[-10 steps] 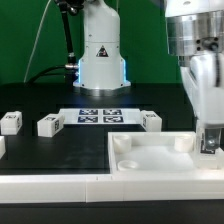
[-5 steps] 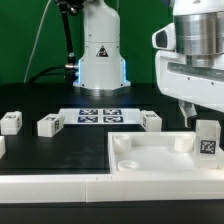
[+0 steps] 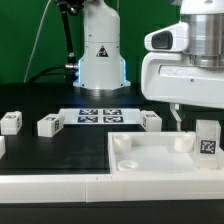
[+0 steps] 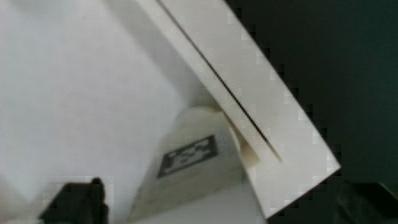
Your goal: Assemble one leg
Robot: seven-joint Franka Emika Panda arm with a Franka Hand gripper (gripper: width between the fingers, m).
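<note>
Leg [image 3: 207, 139] upright on plate [image 3: 150, 160]

Even bright light on my black bench [image 3: 70, 150], blue glow at my base [image 3: 100, 70], wrist view soft and blurred, my fingers [image 4: 75, 200] a dark smear

We only get part of the hand [image 3: 181, 120] in the exterior view: one finger pokes out, the rest is cropped. The wrist view is blurry, so the leg's [image 4: 199, 150] marker is unreadable there.

The black table [image 3: 60, 150] carries four legs [image 3: 49, 125], marker board [image 3: 98, 116] and plate [image 3: 160, 165].
</note>
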